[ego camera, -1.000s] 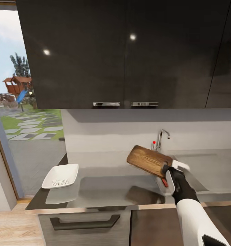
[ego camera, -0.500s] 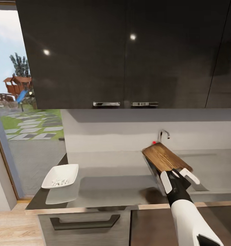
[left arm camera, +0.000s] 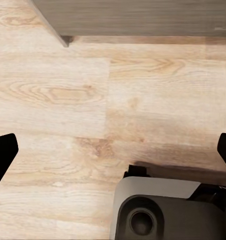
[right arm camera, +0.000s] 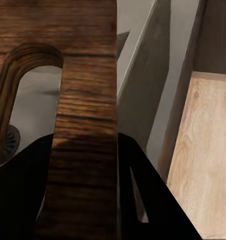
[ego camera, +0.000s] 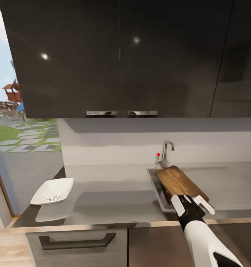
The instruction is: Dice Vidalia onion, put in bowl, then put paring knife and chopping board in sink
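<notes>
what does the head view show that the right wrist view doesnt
Head view: the bowl with diced onion on the countertop, the tap, the dark wall cabinets, and the sink as a whole.
Right wrist view: the board's handle slot up close, and a strip of wood floor.
Both: the chopping board held by the right gripper over the sink.

Daylight comes in from the window at my left, while two small ceiling-light glints sit on the dark upper cabinets (ego camera: 118,59) and the glossy worktop (ego camera: 110,193) carries soft grey reflections and a shadow under the cabinets. My right wrist view is dim and soft, perhaps from closeness, with the chopping board (right arm camera: 85,125) smeared. The floor (left arm camera: 92,100) under my left wrist is bright, with darker shadow beside my base and along the cabinet's foot.
</notes>
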Tool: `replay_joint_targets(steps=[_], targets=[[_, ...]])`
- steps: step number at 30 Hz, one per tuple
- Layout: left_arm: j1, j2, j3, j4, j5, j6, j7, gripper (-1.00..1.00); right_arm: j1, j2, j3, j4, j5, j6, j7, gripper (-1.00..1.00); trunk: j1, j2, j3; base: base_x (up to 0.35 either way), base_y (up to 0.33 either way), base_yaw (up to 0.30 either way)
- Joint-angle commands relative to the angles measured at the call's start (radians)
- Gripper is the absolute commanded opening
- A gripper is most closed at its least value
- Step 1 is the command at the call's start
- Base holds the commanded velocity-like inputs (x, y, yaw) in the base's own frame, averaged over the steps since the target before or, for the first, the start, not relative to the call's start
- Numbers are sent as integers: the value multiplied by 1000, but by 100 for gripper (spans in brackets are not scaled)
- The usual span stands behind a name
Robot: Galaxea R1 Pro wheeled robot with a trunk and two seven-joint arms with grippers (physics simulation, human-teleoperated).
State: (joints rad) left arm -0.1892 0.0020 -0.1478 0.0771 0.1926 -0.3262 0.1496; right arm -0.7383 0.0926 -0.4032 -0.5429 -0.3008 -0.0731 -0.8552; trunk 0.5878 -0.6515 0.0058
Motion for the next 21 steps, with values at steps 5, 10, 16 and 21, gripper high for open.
replay_joint_targets(steps=[5, 10, 16, 21], targets=[[-1, 0, -9, 4, 8, -7, 1, 100, 0, 0, -9, -8, -54, -8, -44, -100, 0, -1, 0, 0, -326, 0], [-1, 0, -9, 4, 8, -7, 1, 100, -1, 4, -9, -11, -60, -8, -74, -100, 0, -1, 0, 18, -113, 0], [-1, 0, -9, 4, 8, -7, 1, 100, 0, 7, -4, -11, -60, -8, -79, -100, 0, -1, 0, 142, -8, 0], [-1, 0, -9, 4, 8, -7, 1, 100, -1, 8, -3, -11, -59, -8, -79, -100, 0, -1, 0, 197, 0, 0]])
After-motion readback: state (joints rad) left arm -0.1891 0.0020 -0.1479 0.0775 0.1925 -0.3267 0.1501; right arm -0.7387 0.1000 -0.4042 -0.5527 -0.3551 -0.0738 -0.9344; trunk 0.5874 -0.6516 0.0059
